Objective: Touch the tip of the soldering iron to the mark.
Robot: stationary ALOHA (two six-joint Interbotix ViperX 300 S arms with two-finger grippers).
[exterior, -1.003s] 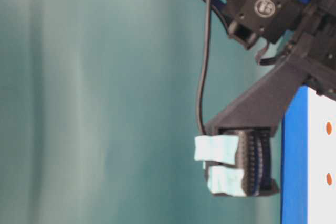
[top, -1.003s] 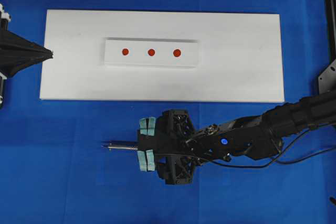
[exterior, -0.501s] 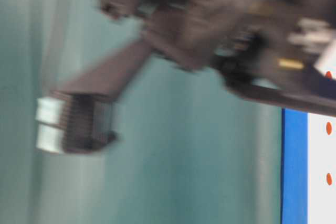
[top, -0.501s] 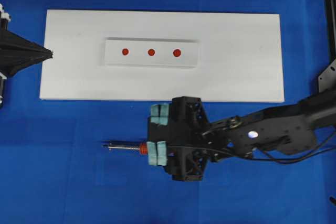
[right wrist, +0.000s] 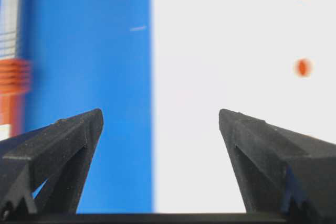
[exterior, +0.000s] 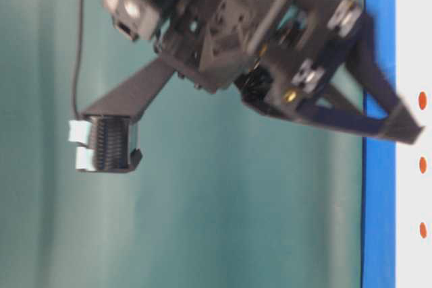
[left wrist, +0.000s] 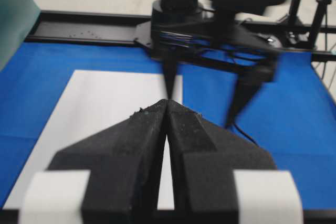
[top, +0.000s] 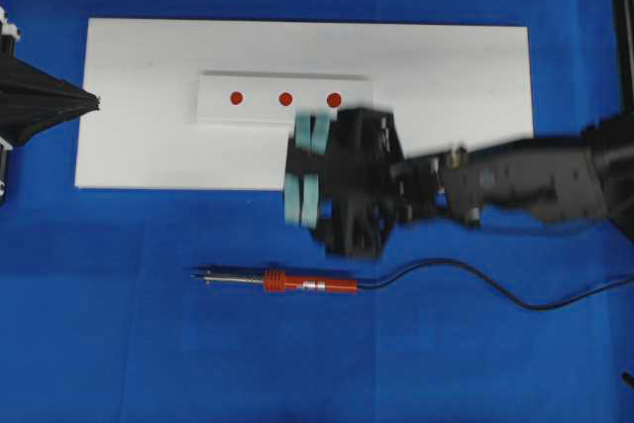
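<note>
Overhead view: blurred right tool [top: 305, 170] hides board [top: 149, 146] edge

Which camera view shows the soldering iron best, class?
The overhead view: the whole soldering iron lies on the blue cloth, tip to cord. The right wrist view catches only its blurred orange handle and part of its silver shaft; the table-level and left wrist views miss it.

Soldering iron [top: 287, 282]: red-orange ribbed handle w/ silver band, silver shaft, black cord [top: 475, 282]. Table cover [top: 119, 344] solid bright blue. Board [top: 446, 126] plain white; raised white strip [top: 258, 111] on it carries 3 red dots [top: 285, 99] in a row. Right gripper [top: 305, 167] black w/ pale teal pads on fingers [top: 300, 198]. Left gripper [left wrist: 167, 106] matte black, white tape patches on finger bases. Backdrop [exterior: 202, 200] in table-level view teal green
</note>
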